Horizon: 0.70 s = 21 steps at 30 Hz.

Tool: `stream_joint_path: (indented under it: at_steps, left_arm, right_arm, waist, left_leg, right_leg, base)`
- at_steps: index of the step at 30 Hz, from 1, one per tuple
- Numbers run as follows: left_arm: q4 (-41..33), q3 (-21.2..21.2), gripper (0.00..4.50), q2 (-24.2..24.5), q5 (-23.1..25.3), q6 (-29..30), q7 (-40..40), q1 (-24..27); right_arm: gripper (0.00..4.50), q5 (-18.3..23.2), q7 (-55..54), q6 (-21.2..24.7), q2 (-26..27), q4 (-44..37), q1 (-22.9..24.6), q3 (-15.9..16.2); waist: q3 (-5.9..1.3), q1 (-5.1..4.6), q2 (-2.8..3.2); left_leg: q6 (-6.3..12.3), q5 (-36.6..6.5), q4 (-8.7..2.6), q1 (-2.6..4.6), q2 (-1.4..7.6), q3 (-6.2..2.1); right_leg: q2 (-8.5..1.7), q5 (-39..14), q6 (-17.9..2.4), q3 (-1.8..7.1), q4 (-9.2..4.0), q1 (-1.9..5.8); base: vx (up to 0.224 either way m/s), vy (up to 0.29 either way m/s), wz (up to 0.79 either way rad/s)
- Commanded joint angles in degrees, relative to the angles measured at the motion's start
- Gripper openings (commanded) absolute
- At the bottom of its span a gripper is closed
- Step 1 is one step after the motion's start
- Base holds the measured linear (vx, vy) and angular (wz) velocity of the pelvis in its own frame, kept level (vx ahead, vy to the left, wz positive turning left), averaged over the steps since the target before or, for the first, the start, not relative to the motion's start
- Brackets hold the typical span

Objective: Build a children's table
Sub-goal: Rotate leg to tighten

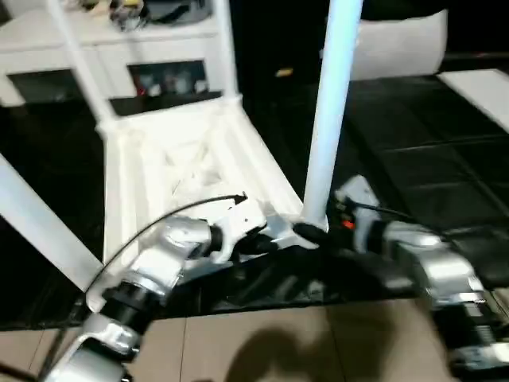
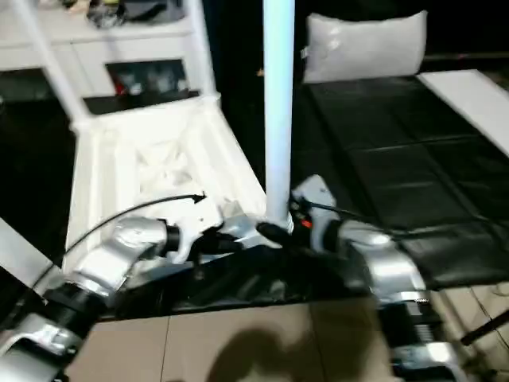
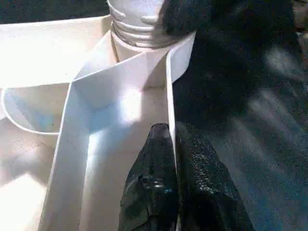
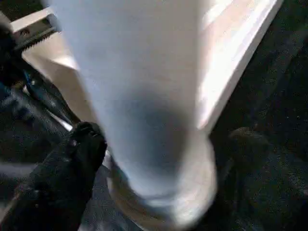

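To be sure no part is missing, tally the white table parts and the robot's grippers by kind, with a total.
tabletop: 1
legs: 4
grippers, left gripper and right gripper: 2
Total: 7
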Motion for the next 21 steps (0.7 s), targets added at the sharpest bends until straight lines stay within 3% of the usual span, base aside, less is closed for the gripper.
stream_joint_path:
  at_steps: [1, 6, 9, 14, 21]
  left_arm:
    - [-1.50, -2.09, 0.00, 1.81, 0.27, -1.53, -4.16, 0.60]
    - [-2.00, -3.73, 0.00, 4.96, -0.11, -3.55, -10.45, 1.01]
    - [-1.82, -4.25, 0.00, 6.35, -0.16, -4.02, -12.64, 0.63]
    - [-1.29, -4.30, 0.00, 6.43, -0.01, -4.46, -13.03, 0.13]
    - [-1.35, -4.43, 0.00, 6.06, -0.34, -4.36, -13.26, 0.25]
  right_arm:
    - [4.46, 0.95, 3.68, -1.47, -0.66, -1.27, -0.13, 0.65]
    - [4.12, 3.73, 10.52, -1.93, -2.15, -2.78, 0.33, 1.19]
    - [3.82, 4.72, 13.24, -0.92, -3.17, -3.38, 0.73, 2.54]
    - [3.38, 4.38, 13.94, -1.31, -3.03, -2.75, 0.94, 2.93]
    - [2.87, 6.35, 16.34, -0.14, -3.48, -3.75, 1.57, 3.21]
  waist:
    - [-4.44, 0.47, -1.34]
    - [-4.08, 1.18, -1.03]
    - [-3.87, 1.42, -0.96]
    - [-3.90, 1.87, -1.11]
    - [-4.16, 2.10, -1.28]
  left_leg:
    - [6.92, -1.58, -2.73, -0.70, 0.79, 0.37]
    - [6.46, -4.94, -2.98, -0.36, 1.31, 0.49]
    - [4.74, -7.91, -3.34, -0.04, 1.41, 0.44]
    - [3.71, -8.49, -3.36, -0.07, 1.31, 0.49]
    - [4.32, -6.51, -3.06, -0.21, 1.19, 0.58]
  right_leg:
    - [-3.29, -7.60, -10.58, 3.09, -2.49, 4.32]
    - [-3.18, -13.58, -9.47, 3.09, -3.06, 3.75]
    - [-3.10, -17.37, -8.48, 3.30, -3.41, 3.57]
    - [-3.17, -18.00, -8.36, 3.55, -3.40, 3.59]
    - [-3.10, -16.31, -8.38, 3.58, -3.18, 3.69]
  base:
    - [0.000, 0.000, 0.00]
    - [0.000, 0.000, 0.00]
    - [0.000, 0.000, 0.00]
    - [0.000, 0.000, 0.00]
    - [0.000, 0.000, 0.00]
